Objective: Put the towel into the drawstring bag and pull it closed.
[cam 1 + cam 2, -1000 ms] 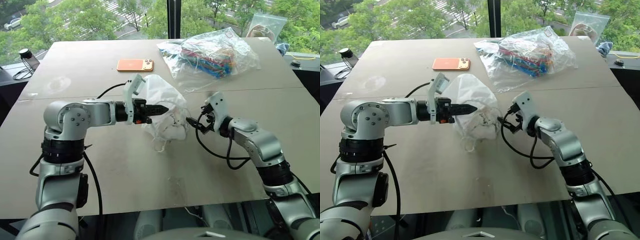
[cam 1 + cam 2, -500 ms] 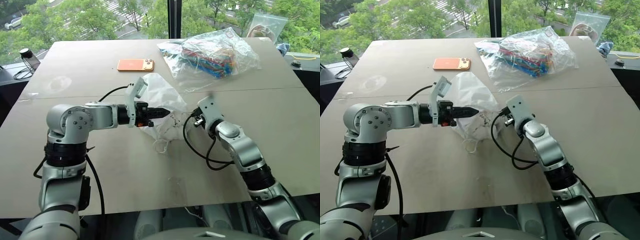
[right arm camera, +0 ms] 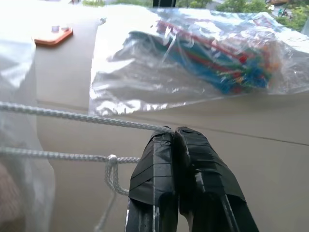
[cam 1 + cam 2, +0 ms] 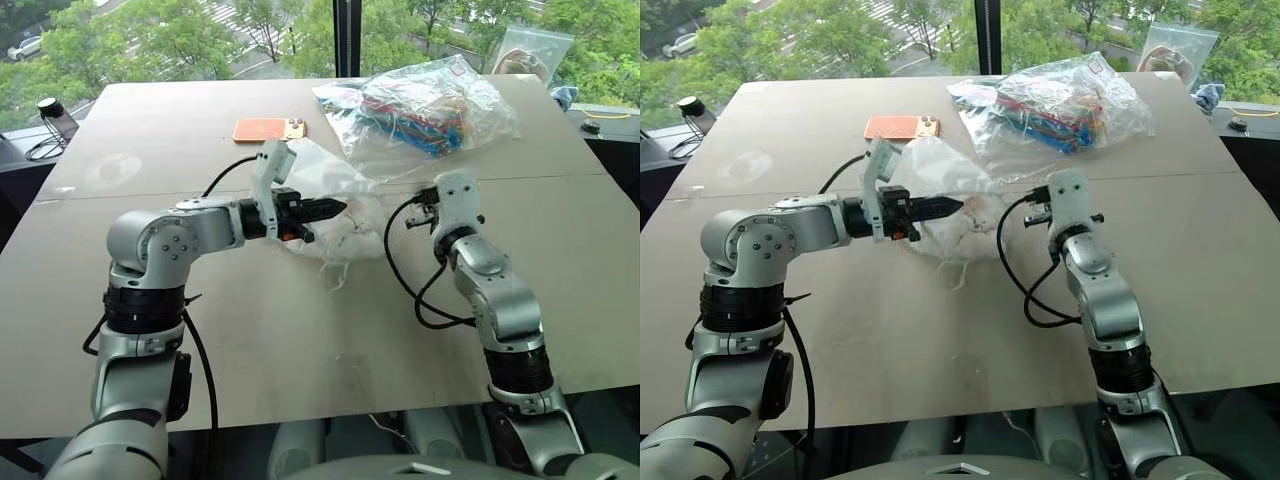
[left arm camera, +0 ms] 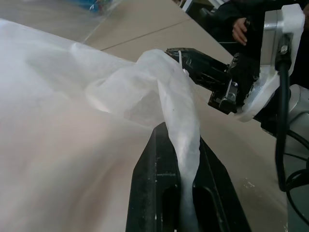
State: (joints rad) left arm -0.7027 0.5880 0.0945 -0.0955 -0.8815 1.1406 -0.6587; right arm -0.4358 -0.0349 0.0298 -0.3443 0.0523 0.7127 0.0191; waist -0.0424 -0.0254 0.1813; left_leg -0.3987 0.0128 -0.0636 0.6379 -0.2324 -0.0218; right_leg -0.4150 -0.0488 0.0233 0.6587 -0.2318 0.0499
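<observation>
At frame centre our left hand (image 5: 179,145) pinches the drawstring bag (image 4: 335,195) fabric while our right hand (image 3: 175,131) clamps its cord (image 3: 72,116).

an upper-floor indoor room: a plain table (image 4: 300,330) beside tall windows (image 4: 180,40) overlooking treetops.

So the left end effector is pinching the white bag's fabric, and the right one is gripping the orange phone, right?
Not quite. The right end effector is shut on the bag's white cord, as the right wrist view shows; the orange phone lies untouched farther back. The left end effector does pinch the drawstring bag fabric.
</observation>
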